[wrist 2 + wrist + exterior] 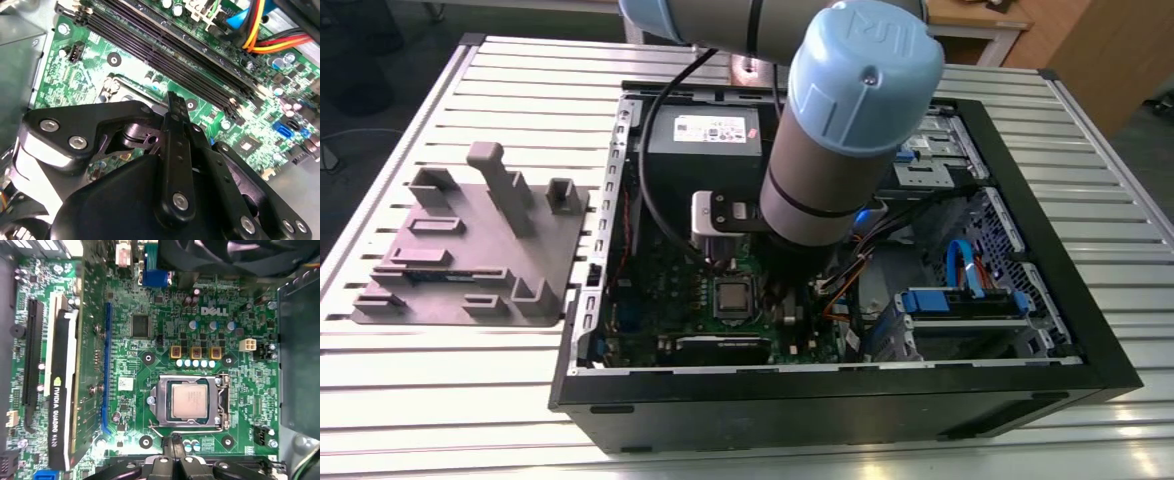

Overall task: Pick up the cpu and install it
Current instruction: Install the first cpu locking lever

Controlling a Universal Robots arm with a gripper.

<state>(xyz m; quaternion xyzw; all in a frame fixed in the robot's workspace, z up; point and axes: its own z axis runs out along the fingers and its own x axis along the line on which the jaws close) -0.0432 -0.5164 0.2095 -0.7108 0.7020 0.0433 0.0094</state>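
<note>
On the exterior view's left, a grey plastic tray (467,250) with upright blocks lies on the slatted metal table (440,380). Right of it sits the open black computer case (854,390), and my arm (847,130) reaches down into it over the green motherboard (654,310). In the first wrist view, a graphics card (62,385) stands in its slot beside a long blue slot (106,365). Further along, the cpu (189,401) lies flat in the socket's metal frame (222,397), silver top up, apart from my pincer. My pincer (175,440) hangs just beside the frame's edge with nothing in it, its black fingers (175,125) pressed together. In the second wrist view, dark memory slots (165,55) run behind them.
</note>
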